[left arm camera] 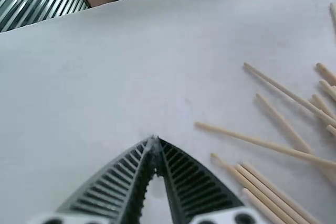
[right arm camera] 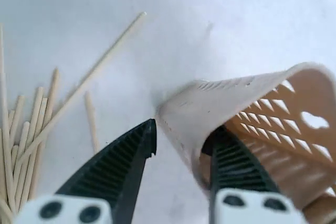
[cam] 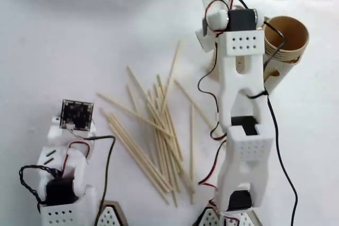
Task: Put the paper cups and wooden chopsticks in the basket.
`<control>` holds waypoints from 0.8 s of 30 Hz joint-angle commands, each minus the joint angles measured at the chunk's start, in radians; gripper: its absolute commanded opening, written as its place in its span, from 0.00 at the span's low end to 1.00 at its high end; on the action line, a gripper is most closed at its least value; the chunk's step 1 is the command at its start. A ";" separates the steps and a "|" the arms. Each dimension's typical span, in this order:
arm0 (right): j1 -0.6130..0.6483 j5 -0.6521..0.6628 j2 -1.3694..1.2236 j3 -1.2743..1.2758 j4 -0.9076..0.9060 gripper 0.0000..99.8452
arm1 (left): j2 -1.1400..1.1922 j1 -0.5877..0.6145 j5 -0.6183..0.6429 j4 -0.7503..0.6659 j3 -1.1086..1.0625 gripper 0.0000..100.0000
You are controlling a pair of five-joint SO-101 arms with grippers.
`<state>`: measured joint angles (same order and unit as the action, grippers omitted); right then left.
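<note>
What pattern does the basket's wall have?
Basket: beige, triangular cut-outs; best in right wrist view.

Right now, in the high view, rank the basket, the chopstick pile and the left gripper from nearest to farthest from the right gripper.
1. The basket, right at the right gripper, on the table's right side.
2. The chopstick pile, mid-table, to the left of the right arm.
3. The left gripper, beyond the pile on the left side.
</note>
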<state>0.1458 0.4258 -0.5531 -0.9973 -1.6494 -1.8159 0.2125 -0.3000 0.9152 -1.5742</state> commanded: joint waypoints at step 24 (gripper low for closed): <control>-0.016 0.296 0.214 0.124 -0.073 0.02 | -0.007 0.002 -0.008 -0.023 0.003 0.02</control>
<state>0.1381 0.6636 -0.4473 -0.9129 -1.7200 -1.8159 0.2125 -0.3000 0.9152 -1.5742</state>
